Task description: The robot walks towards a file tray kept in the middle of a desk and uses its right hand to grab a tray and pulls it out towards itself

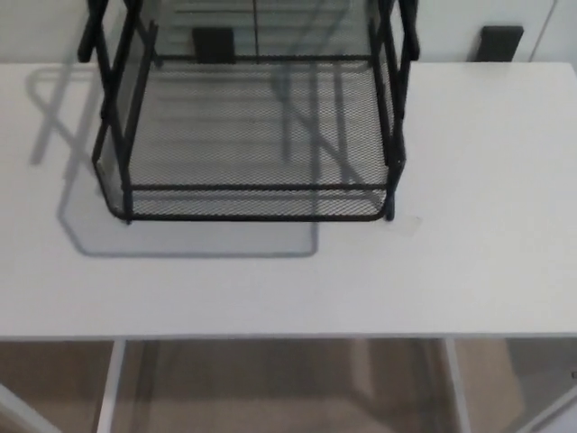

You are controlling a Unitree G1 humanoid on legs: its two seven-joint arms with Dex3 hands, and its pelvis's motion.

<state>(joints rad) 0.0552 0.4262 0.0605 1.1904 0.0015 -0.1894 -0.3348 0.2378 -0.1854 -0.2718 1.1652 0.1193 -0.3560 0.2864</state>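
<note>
A black mesh file tray [248, 135] is standing on the white counter [469, 234] in the upper left and centre of the frame, its shadow falling to the left. Neither hand is showing, so the state of the fingers cannot be told.

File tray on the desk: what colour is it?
Black wire mesh file tray, clearest in the head view.

The file tray [248, 135] is sitting on the desk [469, 234], toward the middle of its back edge, its lowest tray [252, 203] facing the near edge.
</note>
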